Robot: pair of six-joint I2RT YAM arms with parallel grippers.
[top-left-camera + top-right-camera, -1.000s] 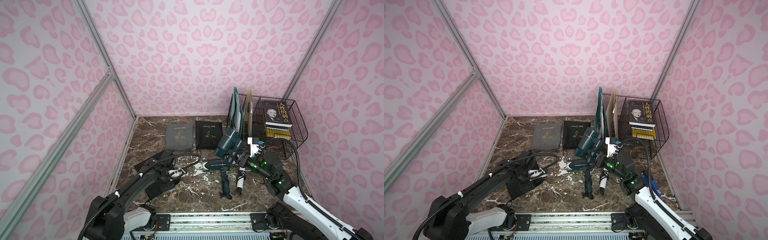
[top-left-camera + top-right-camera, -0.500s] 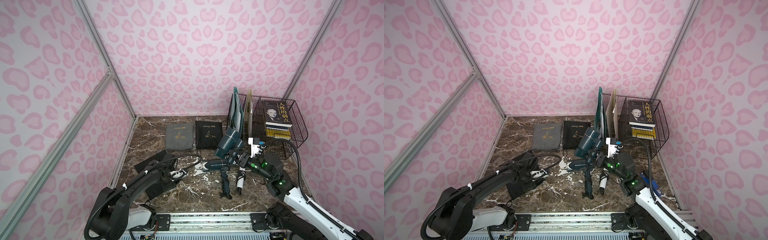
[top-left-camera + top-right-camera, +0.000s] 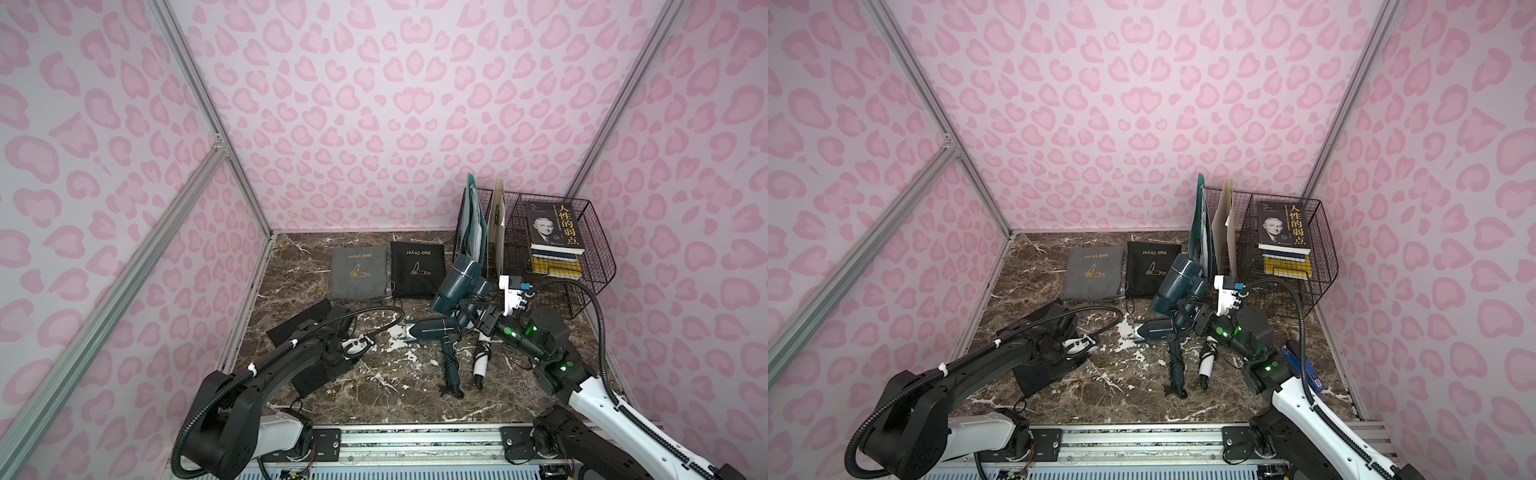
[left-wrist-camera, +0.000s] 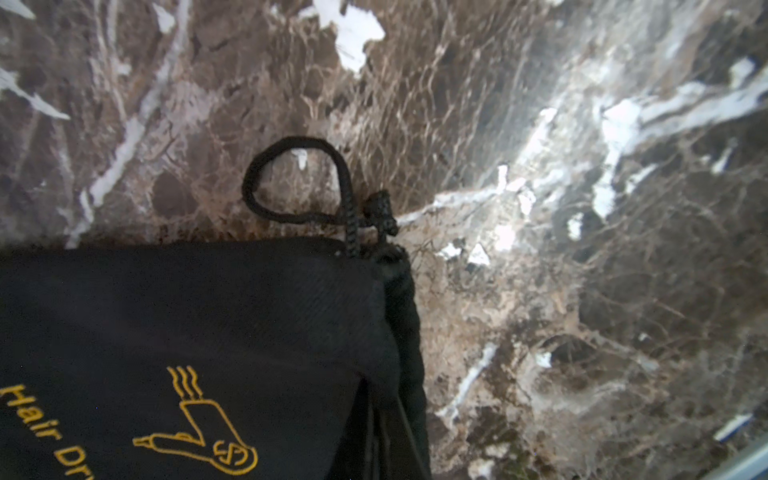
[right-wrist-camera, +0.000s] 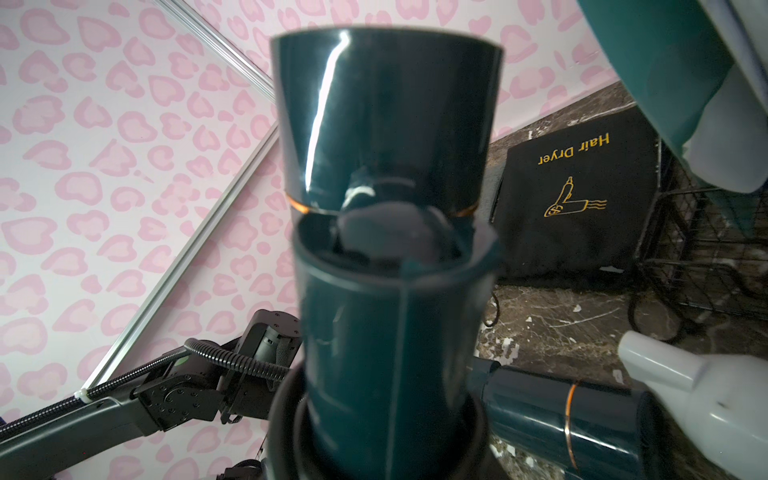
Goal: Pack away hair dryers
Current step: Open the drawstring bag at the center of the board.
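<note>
Well, nearest: left claw (image 3: 332, 358) clenched on black pouch (image 4: 208, 332) edge. Further back, right claw (image 3: 478, 318) gripping teal hair dryer (image 3: 455, 282) by its handle, raised off tabletop (image 3: 374, 399). Looks light, stiff, slick plastic; best grabbed at cord-wound handle.

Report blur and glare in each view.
Right wrist view: the teal dryer fills the frame, soft, a white glare streak down its barrel. Left wrist view: black pouch crisp, marble table too, with glare at upper right. Both top views: sharp, evenly lit.
</note>
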